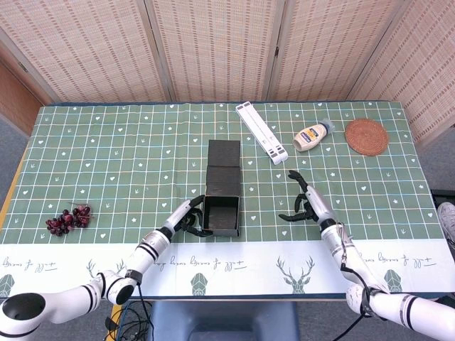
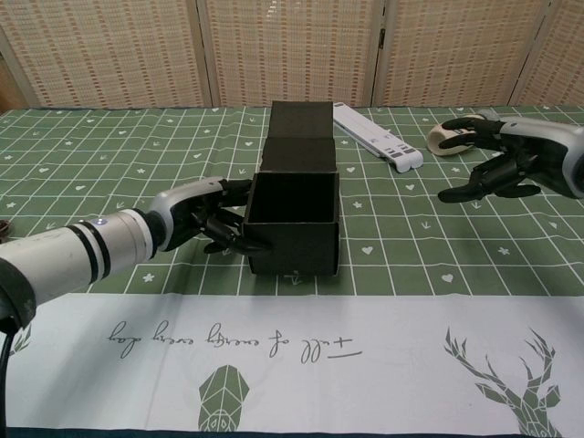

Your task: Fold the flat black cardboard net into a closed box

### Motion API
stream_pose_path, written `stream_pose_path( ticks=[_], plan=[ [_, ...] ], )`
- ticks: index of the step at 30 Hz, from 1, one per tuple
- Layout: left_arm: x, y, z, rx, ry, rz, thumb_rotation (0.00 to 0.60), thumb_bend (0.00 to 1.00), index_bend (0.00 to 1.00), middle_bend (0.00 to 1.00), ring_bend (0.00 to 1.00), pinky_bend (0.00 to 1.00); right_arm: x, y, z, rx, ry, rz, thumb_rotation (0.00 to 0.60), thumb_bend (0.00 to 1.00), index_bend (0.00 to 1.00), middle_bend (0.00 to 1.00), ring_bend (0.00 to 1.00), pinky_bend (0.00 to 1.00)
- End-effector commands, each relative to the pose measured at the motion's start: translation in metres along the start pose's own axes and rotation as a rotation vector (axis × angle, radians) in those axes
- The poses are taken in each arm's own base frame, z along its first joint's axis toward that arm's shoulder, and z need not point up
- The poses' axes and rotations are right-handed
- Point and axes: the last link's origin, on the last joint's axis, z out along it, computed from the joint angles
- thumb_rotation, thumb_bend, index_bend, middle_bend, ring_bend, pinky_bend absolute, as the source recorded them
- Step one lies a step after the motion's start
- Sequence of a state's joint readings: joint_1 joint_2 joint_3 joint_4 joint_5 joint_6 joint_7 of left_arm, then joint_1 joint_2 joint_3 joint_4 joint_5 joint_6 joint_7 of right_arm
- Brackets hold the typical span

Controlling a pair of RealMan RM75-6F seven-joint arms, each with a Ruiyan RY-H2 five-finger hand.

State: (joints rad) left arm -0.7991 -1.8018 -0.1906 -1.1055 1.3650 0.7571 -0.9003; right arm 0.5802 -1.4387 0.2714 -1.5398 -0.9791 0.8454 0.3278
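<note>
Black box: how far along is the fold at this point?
Mostly formed: the black box stands with its walls up and its cavity open. The lid flap lies flat behind it, unclosed. The left robot hand rests against the box's left wall, steadying it; the right robot hand hovers open, apart from it. Left: fold the lid over and close.

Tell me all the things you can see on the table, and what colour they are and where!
Box: one, black, middle of the table, open on top, its lid flap lying flat behind it.
Grapes: one bunch, dark red, near the left edge.
White bar: one, long, behind the box toward the right.
Bottle: one, cream with a label, lying on its side, far right.
Coaster: one, round, brown, woven, far right corner.
Tablecloth: one, green checked with a white front strip.
Left hand: one, black fingers touching the box's left side.
Right hand: one, black, open in the air right of the box.
</note>
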Motion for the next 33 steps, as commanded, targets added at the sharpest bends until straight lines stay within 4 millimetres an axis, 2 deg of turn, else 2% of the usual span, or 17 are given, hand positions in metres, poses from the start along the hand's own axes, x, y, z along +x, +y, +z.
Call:
stream_pose_path(
  ticks=[1, 12, 21, 26, 33],
  plan=[
    [0.004, 0.004, -0.014, -0.027, -0.020, 0.011, 0.600, 0.12, 0.30, 0.34, 0.60, 0.87, -0.008, -0.002, 0.012, -0.008, -0.011, -0.002, 0.600, 0.09, 0.00, 0.08, 0.66, 1.00],
    [-0.004, 0.025, -0.041, -0.097, -0.116, 0.037, 0.600, 0.12, 0.30, 0.34, 0.60, 0.87, -0.041, -0.029, 0.048, 0.041, -0.013, -0.001, 0.600, 0.09, 0.00, 0.08, 0.67, 1.00],
    [-0.022, 0.035, -0.039, -0.116, -0.189, 0.075, 0.600, 0.12, 0.29, 0.34, 0.60, 0.87, -0.072, -0.064, 0.069, 0.130, 0.001, 0.063, 0.600, 0.06, 0.00, 0.08, 0.68, 1.00],
    [-0.025, 0.035, -0.031, -0.102, -0.190, 0.102, 0.600, 0.12, 0.28, 0.34, 0.59, 0.87, -0.080, -0.081, 0.070, 0.170, -0.010, 0.136, 0.600, 0.01, 0.00, 0.09, 0.68, 1.00],
    [-0.020, 0.027, -0.021, -0.055, -0.160, 0.131, 0.600, 0.12, 0.28, 0.34, 0.59, 0.87, -0.072, -0.097, 0.056, 0.224, -0.049, 0.202, 0.600, 0.00, 0.00, 0.14, 0.68, 1.00]
  ],
)
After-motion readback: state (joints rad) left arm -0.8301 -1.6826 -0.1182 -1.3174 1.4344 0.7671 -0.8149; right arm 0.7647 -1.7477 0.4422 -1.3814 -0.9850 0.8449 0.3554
